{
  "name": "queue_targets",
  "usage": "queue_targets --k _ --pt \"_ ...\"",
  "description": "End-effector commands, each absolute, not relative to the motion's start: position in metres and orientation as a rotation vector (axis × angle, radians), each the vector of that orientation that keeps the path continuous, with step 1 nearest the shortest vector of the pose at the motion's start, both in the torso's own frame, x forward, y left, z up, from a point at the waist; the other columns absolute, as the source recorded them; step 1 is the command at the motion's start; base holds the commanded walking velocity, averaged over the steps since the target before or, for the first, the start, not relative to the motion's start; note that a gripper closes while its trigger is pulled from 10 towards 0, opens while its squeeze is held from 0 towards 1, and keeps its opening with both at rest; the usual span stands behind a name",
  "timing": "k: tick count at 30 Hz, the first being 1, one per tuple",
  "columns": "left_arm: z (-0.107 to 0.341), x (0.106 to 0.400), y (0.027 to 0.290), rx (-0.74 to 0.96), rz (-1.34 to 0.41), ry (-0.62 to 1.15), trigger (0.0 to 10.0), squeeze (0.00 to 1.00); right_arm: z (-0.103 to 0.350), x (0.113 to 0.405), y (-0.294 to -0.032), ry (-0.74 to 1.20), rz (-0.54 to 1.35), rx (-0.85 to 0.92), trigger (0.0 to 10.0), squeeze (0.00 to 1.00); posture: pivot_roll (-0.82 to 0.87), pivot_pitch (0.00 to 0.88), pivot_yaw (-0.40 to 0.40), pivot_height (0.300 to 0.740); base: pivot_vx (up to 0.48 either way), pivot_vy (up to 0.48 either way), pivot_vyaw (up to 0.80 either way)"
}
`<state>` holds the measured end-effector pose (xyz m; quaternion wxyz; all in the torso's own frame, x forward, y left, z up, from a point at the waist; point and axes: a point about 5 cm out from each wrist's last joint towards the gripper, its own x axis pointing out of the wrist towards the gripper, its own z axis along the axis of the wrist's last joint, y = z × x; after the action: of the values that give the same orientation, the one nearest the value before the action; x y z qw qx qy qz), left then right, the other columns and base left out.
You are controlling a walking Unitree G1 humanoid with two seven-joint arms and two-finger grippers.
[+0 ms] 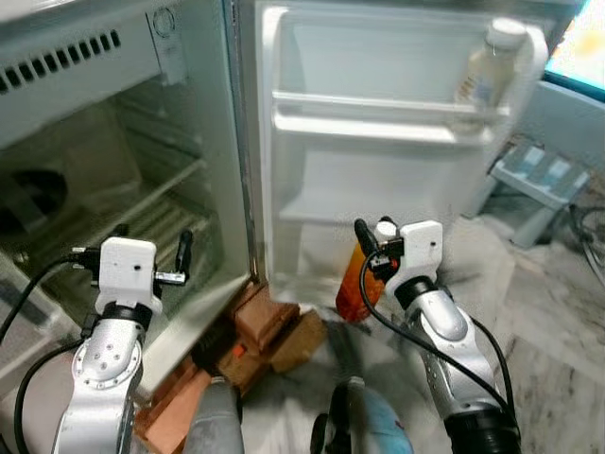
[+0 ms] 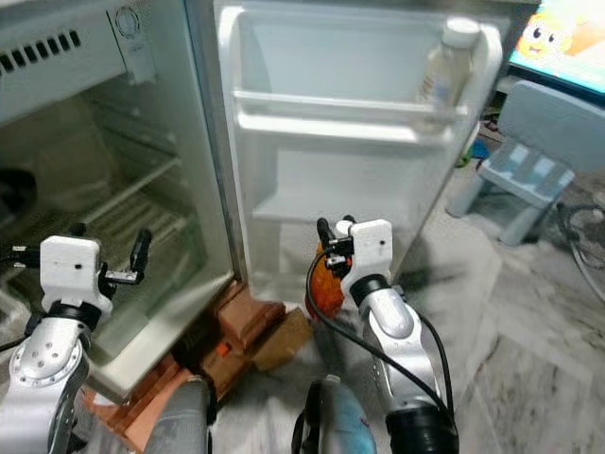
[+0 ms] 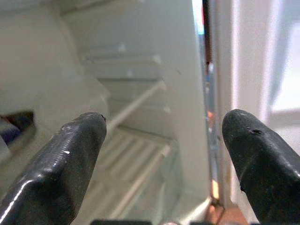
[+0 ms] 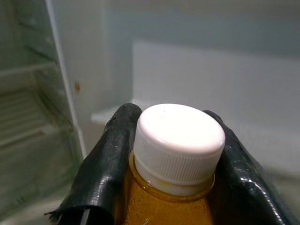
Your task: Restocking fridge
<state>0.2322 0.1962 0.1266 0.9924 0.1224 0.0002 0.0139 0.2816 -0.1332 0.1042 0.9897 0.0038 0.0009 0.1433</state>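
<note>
A bottle (image 1: 487,66) stands at the right end of the top door shelf (image 1: 378,121). Bricks (image 1: 265,317) lie under the fridge's (image 1: 113,189) front corner, left of the open door (image 1: 378,189).

Amber bottle (image 4: 159,201), white ribbed cap (image 4: 179,143), gripped by black-fingered right hand (image 4: 171,183) | pale bottle (image 1: 487,71), white cap, in white fridge door (image 1: 378,180) | reddish-brown bricks (image 1: 269,326) | grey-veined marble floor (image 1: 548,322)

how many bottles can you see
2. A pale bottle stands in the upper door shelf; an orange bottle is held by the right gripper near the door's bottom. Others may be hidden.
</note>
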Motion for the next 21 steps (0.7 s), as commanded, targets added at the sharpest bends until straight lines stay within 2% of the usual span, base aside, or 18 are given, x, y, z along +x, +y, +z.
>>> queue_targets --k 1,17,21 --pt "0.129 0.232 0.195 0.259 0.030 -0.005 10.0 0.00 0.111 0.284 -0.136 -0.023 0.282 -0.004 10.0 0.00 0.18 0.045 -0.052 0.612 0.000 0.000 0.00" --pt "0.138 0.233 0.197 0.281 0.036 -0.039 10.0 0.00 0.120 0.293 -0.131 -0.063 0.308 -0.011 10.0 0.00 0.18 0.065 -0.050 0.612 0.000 0.000 0.00" --pt "0.138 0.233 0.197 0.277 0.032 -0.044 10.0 0.00 0.123 0.294 -0.128 -0.081 0.335 -0.021 10.0 0.00 0.18 0.071 -0.051 0.612 0.368 0.000 0.00"
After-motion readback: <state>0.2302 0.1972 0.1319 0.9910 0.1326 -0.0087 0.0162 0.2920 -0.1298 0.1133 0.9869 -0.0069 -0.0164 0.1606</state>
